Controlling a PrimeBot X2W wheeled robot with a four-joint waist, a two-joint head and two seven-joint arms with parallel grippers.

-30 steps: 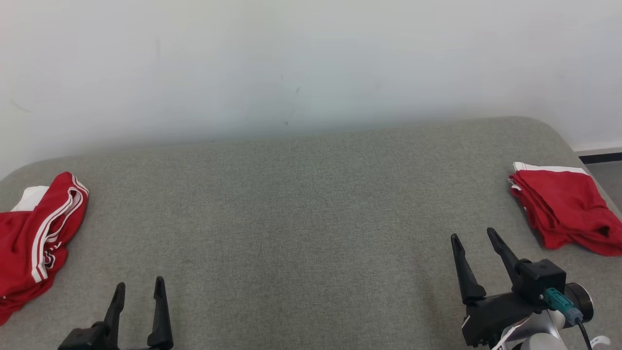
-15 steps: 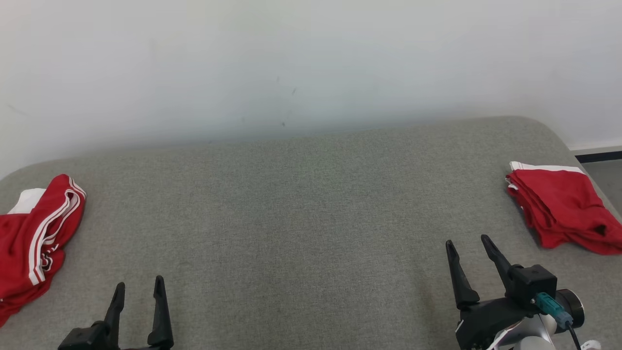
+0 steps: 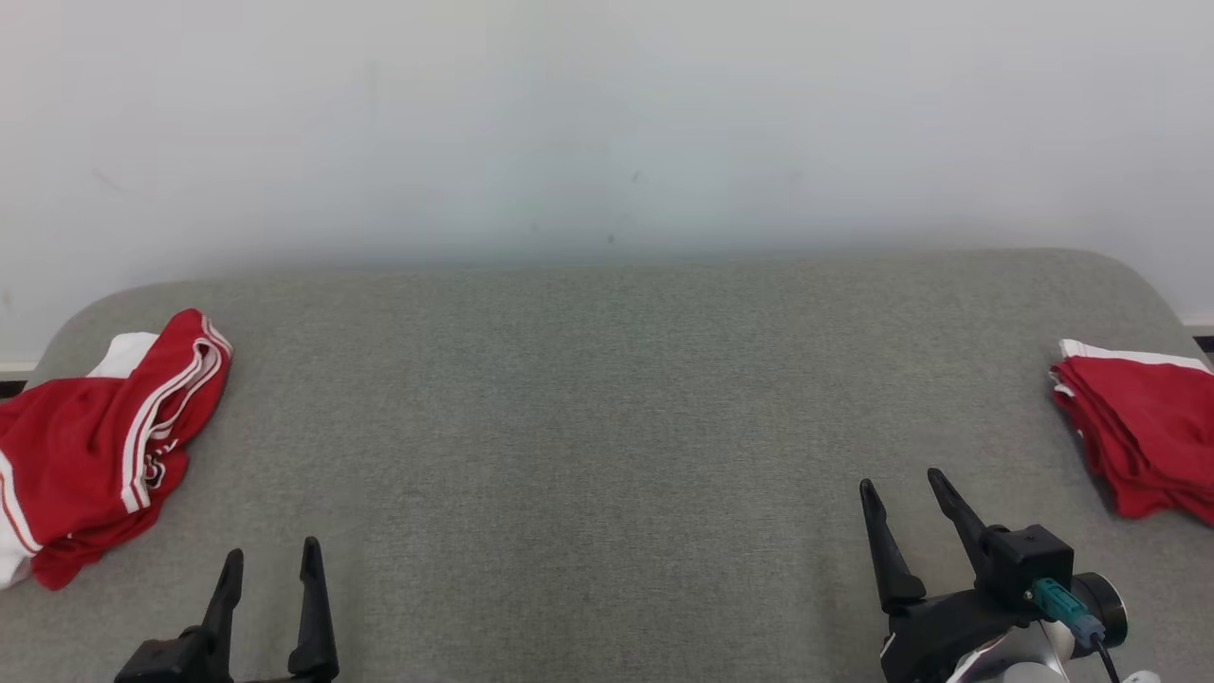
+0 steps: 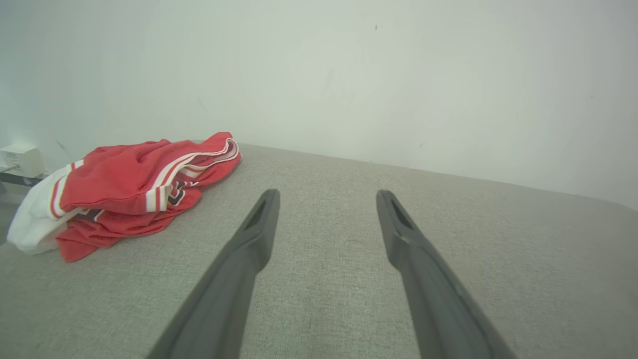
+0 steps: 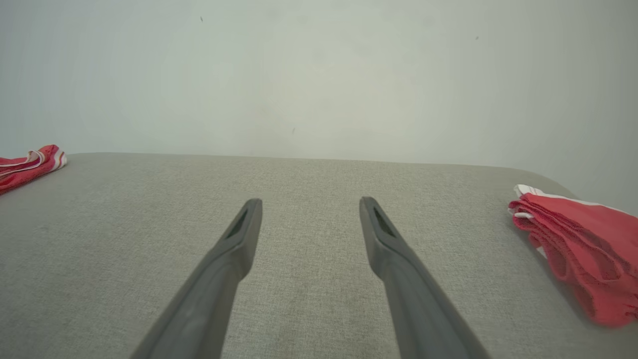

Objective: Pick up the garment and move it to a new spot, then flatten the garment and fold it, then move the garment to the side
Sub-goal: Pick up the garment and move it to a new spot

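While both sit low at the near edge of the grey cushion, left gripper and right gripper have fingers spread, nothing between them. Crumpled red garment, white-striped, lies at the cushion's far left, apart from the left gripper. Folded red garment lies at the far right.

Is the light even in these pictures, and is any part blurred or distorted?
Head view: soft, even light, no glare on the grey cushion. Left wrist view: wide-angle stretch widens the left end effector toward the bottom edge; crumpled red garment sharp. Right wrist view: same stretch; folded red garment cropped at the edge.
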